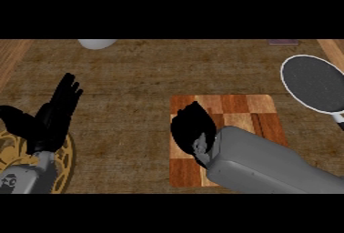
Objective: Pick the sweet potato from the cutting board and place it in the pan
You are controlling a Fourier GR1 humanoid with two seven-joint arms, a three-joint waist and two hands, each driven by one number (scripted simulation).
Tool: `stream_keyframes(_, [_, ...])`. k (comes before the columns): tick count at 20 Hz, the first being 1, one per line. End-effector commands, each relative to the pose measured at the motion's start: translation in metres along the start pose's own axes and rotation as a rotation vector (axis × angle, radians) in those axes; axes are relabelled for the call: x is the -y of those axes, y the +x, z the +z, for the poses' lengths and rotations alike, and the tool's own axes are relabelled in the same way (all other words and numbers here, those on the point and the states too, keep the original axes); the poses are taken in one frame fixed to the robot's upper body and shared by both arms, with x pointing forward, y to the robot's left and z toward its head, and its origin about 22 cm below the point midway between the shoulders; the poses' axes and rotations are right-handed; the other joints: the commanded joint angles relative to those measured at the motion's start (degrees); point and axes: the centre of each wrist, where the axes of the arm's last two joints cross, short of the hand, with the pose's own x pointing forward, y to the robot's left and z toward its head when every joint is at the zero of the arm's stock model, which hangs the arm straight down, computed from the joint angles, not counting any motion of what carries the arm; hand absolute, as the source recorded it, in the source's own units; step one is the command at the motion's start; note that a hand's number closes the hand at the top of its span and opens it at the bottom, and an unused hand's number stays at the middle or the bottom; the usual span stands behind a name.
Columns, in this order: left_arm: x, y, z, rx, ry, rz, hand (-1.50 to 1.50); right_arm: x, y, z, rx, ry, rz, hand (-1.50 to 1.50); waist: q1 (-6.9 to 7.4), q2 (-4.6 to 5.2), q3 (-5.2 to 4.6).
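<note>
Now my right hand [193, 127] sits over the cutting board [249, 109], its grip unreadable; pan [316, 84] right of the board; left hand [57, 113] open, far left of it.

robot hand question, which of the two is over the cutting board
The right robot hand: it is over the left part of the checkered wooden cutting board. The left robot hand is open, fingers up, near the view's left edge.

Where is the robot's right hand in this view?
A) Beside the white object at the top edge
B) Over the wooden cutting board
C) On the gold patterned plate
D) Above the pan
B: the right hand shows over the left part of the cutting board, while the pan lies apart at the right edge.
</note>
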Motion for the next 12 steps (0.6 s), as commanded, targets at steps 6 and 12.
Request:
stream_keyframes(6, [-0.001,0.01,-0.006,0.007,-0.001,-0.003,0.0,0.001,0.049,-0.008,-0.111,0.025,0.066,-1.5,0.21,0.23,0.05])
stream_keyframes(12, [-0.024,-0.006,-0.004,0.017,0.012,-0.015,0.0,-0.017,0.038,-0.035,-0.207,0.081,0.088,-1.5,0.28,0.46,0.03])
